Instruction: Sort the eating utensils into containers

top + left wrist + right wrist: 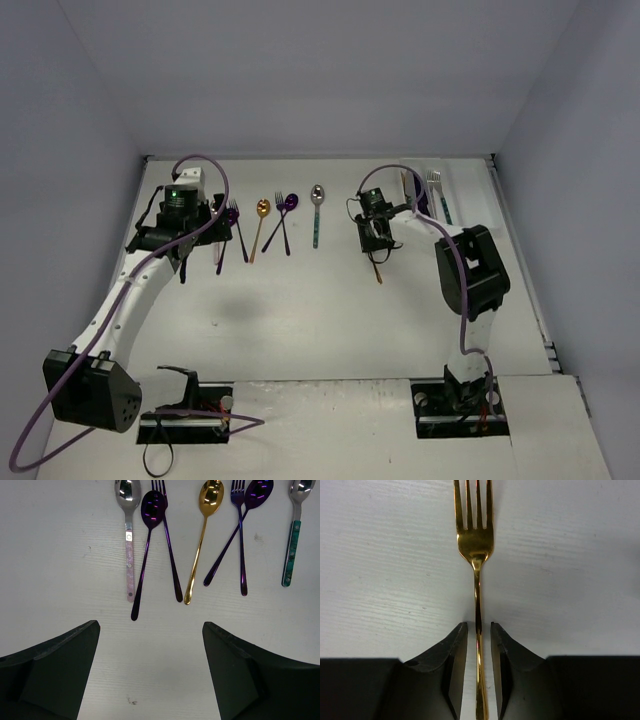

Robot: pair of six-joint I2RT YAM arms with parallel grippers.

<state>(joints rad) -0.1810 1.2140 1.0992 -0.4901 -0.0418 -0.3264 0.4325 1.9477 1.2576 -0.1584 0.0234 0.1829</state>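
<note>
Several eating utensils lie in a row on the white table: a pink-handled silver spoon (129,555), a purple spoon (145,555), a purple fork (170,555), a gold spoon (200,545), a crossed purple fork (242,545) and spoon (227,542), and a teal-handled spoon (291,550). My left gripper (151,627) (205,232) hangs open just short of their handle ends, with nothing between its fingers. A gold fork (476,545) (378,270) lies flat on the table. My right gripper (479,625) (377,238) straddles its handle, slightly open, with a gap on each side. The containers (447,180) are at the far right.
The tray holds a silver fork (434,185), a teal-handled piece (447,212) and other utensils partly hidden behind my right arm. Grey walls close off the table at the back and both sides. The arm bases stand at the near edge.
</note>
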